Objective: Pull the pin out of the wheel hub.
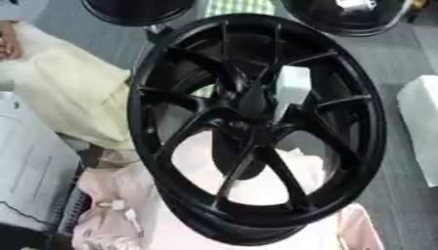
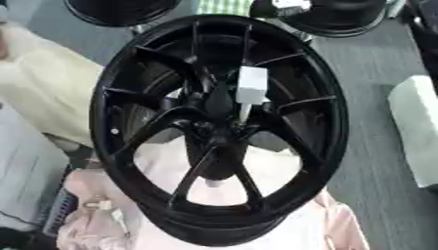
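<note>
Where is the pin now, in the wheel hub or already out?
Seemingly still in: the white pin has its block-shaped head above the spokes and its thin shaft running down to the black wheel hub. No hand is on it.

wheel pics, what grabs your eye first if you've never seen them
A big black wheel with curved spokes fills the middle of both views. A white pin stands out near its hub, just right of centre. Pink cloth lies beneath at the lower left, and more black wheels show along the top edge; part of a robot hand shows there too.

a wheel hub (image 1: 256, 127) fills the centre, a pin (image 1: 291, 88) standing in its middle; two more wheels (image 1: 137, 10) lie behind it.
</note>
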